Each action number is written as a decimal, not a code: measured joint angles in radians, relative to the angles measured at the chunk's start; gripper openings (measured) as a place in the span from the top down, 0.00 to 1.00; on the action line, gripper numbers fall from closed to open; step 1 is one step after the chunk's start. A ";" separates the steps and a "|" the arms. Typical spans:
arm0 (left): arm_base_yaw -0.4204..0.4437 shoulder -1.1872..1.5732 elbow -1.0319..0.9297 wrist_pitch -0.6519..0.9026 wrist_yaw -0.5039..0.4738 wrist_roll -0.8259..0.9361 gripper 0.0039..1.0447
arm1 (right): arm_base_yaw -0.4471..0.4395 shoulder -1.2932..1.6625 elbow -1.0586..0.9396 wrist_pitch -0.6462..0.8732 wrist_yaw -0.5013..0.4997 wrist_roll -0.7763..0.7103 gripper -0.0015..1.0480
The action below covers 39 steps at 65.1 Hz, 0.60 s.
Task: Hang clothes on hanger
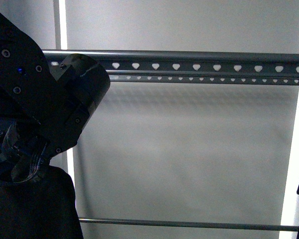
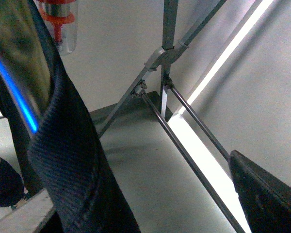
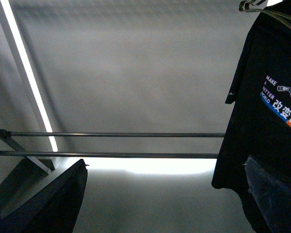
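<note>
At the far left of the front view the left arm (image 1: 45, 99) stands black in front of the rack (image 1: 199, 65), covering the left end of its rail of heart-shaped holes. Black cloth (image 1: 30, 209) hangs below the arm in the bottom left corner. In the left wrist view this knit cloth, marked by a bright blue line (image 2: 14, 90), covers one side of the left tool (image 2: 155, 165) and hides that finger. The other finger (image 2: 266, 194) stands well apart from the cloth, with the rack's leg joint showing between them. I cannot tell whether this tool grips the cloth. A clear bottle (image 2: 58, 24) with an orange-red collar shows beyond the cloth.

The rail runs on to the right edge of the front view, and a thin rod (image 1: 189, 224) crosses low down. In the right wrist view the shirt (image 3: 262, 121) hangs by the rack, its white lettering over a blue and orange-red swoosh facing the camera. The right tool (image 3: 165, 165) is spread wide with nothing between its fingers. One finger overlaps the shirt's lower part in the picture; whether they touch is unclear.
</note>
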 joint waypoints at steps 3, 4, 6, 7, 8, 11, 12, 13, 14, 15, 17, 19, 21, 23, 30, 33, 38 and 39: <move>0.007 0.000 0.000 0.000 0.001 0.007 0.37 | 0.000 0.000 0.000 0.000 0.000 0.000 0.07; 0.009 0.000 0.000 0.002 0.002 0.010 0.39 | 0.000 0.000 0.000 0.000 0.000 0.000 0.07; 0.013 0.000 0.000 0.005 0.005 0.017 0.44 | 0.000 0.000 0.000 0.000 0.000 0.000 0.07; 0.014 0.000 0.000 0.008 0.005 0.020 0.45 | 0.000 0.000 0.000 0.000 0.000 0.000 0.07; 0.017 0.001 0.000 0.012 0.007 0.024 0.49 | 0.000 0.000 0.000 0.000 0.000 0.000 0.07; 0.021 0.002 0.000 0.026 0.011 0.036 0.56 | 0.000 0.000 0.000 0.000 0.000 0.000 0.07; 0.022 0.002 -0.001 0.032 0.012 0.038 0.57 | 0.000 0.000 0.000 0.000 0.000 0.000 0.07; 0.023 0.002 -0.001 0.038 0.013 0.042 0.59 | 0.000 0.000 0.000 0.000 0.000 0.000 0.07; 0.025 0.004 -0.001 0.051 0.017 0.051 0.62 | 0.000 0.000 0.000 0.000 0.000 0.000 0.07; 0.026 0.004 -0.001 0.058 0.020 0.052 0.64 | 0.000 0.000 0.000 0.000 0.000 0.000 0.07; 0.031 0.006 -0.001 0.076 0.025 0.056 0.69 | 0.000 0.000 0.000 0.000 0.000 0.000 0.07; 0.032 0.008 0.000 0.081 0.029 0.057 0.72 | 0.000 0.000 0.000 0.000 0.000 0.000 0.07; 0.037 0.014 0.000 0.095 0.039 0.062 0.77 | 0.000 0.000 0.000 0.000 0.000 0.000 0.07; 0.042 0.019 0.001 0.112 0.048 0.066 0.81 | 0.000 0.000 0.000 0.000 0.000 0.000 0.07; 0.053 0.037 0.006 0.144 0.067 0.069 0.94 | 0.000 0.000 0.000 0.000 0.000 0.000 0.07; 0.060 0.045 0.008 0.148 0.085 0.072 0.97 | 0.000 0.000 0.000 0.000 0.000 0.000 0.07; 0.065 0.045 0.004 0.183 0.114 0.106 0.96 | 0.000 0.000 0.000 0.000 0.000 0.000 0.07; 0.065 0.042 0.002 0.190 0.118 0.108 0.96 | 0.000 0.000 0.000 0.000 0.000 0.000 0.07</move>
